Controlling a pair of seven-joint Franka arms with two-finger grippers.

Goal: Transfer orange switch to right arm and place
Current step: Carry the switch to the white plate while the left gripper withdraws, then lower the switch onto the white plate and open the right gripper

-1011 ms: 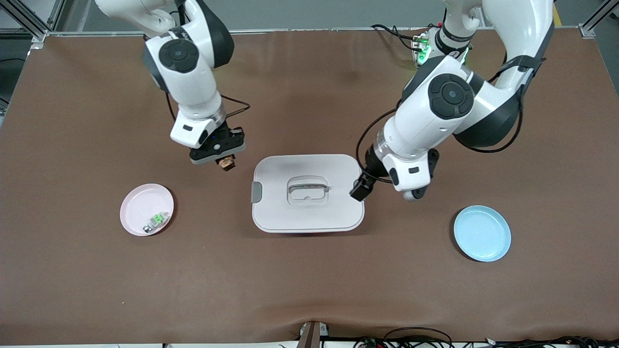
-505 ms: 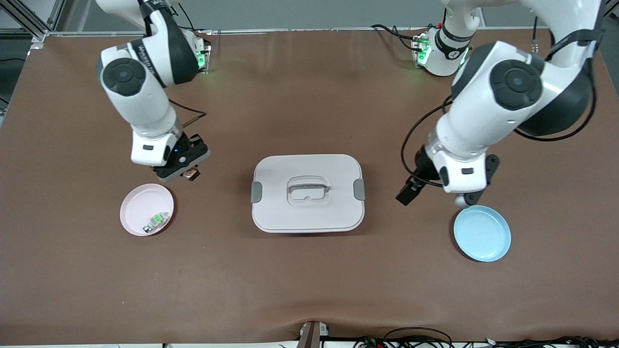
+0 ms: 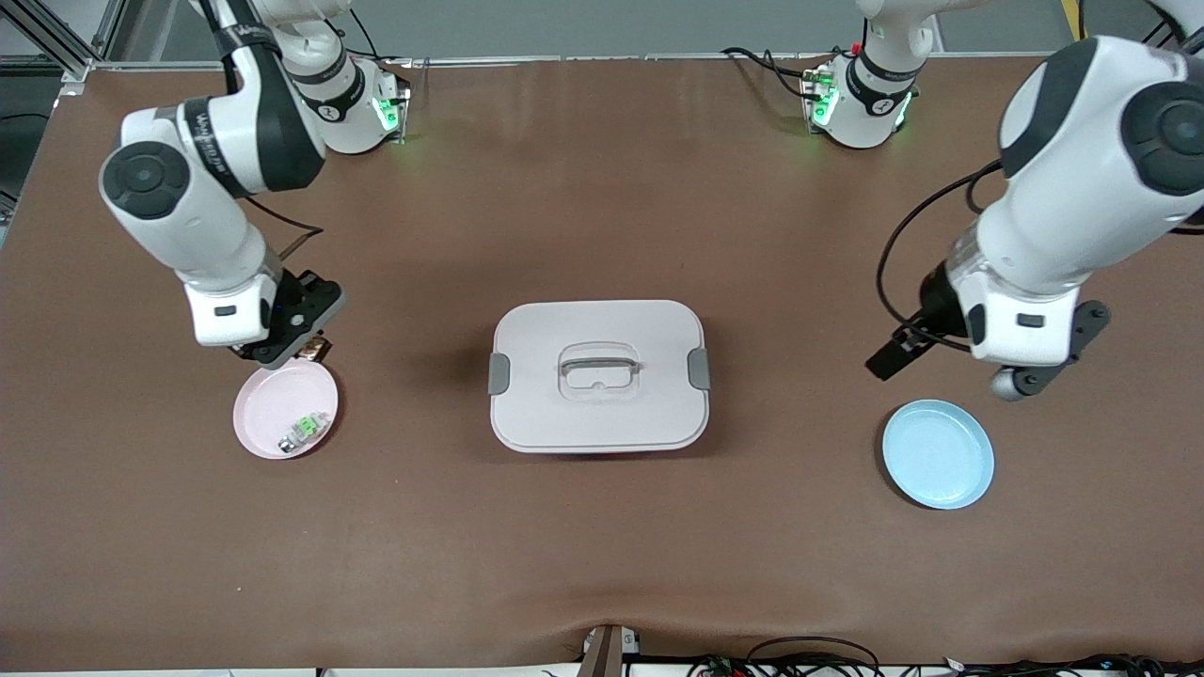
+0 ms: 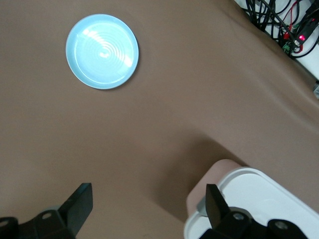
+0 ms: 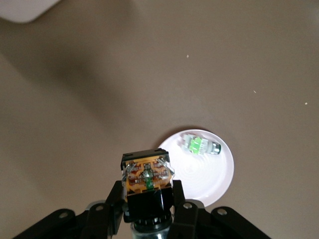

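Two plates, one box; right end effector (image 5: 148, 206) pinches orange switch (image 5: 147, 175), left end effector (image 4: 147, 206) spread.

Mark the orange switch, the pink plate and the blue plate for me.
orange switch (image 5: 147, 177): right wrist view, its orange end face.
pink plate (image 3: 268, 406): front view, bare inner surface.
blue plate (image 3: 938, 454): front view, its centre.

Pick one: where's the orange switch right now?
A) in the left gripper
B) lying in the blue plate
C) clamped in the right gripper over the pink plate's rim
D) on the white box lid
C: the right gripper is shut on the orange switch, hanging over the rim of the pink plate.
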